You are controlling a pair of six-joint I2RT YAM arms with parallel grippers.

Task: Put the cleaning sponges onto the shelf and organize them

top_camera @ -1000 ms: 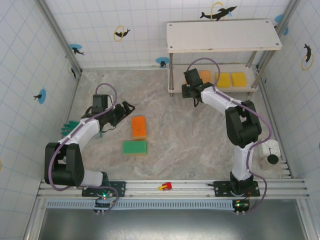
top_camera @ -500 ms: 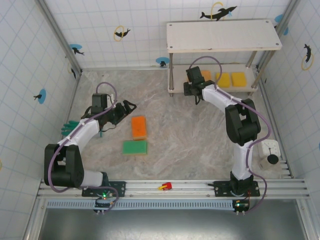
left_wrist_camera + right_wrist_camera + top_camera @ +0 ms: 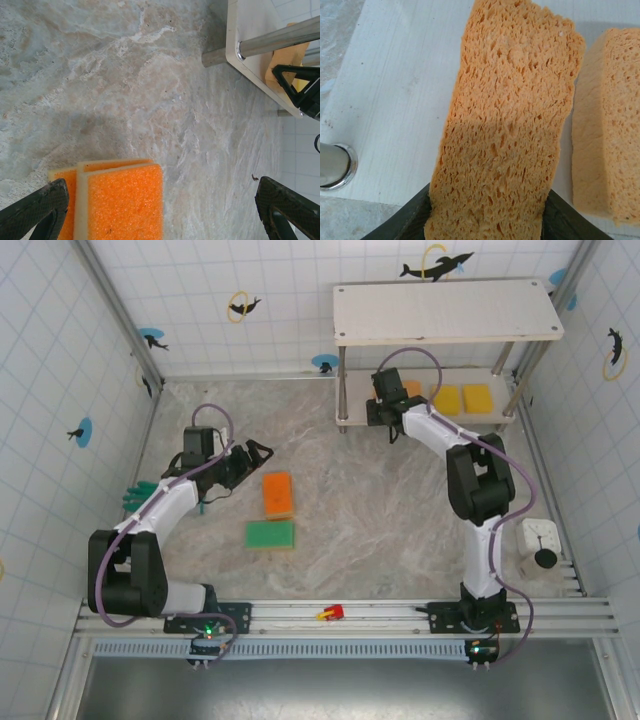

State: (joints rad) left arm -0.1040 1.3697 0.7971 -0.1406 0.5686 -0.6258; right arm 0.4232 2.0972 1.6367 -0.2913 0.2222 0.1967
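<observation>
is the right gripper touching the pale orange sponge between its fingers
Touching. Right wrist view: both fingers of the right gripper press the sides of the pale orange sponge.

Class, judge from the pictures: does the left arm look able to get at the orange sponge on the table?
Probably yes. The left gripper hangs open right beside the orange sponge, with nothing between them.
</observation>
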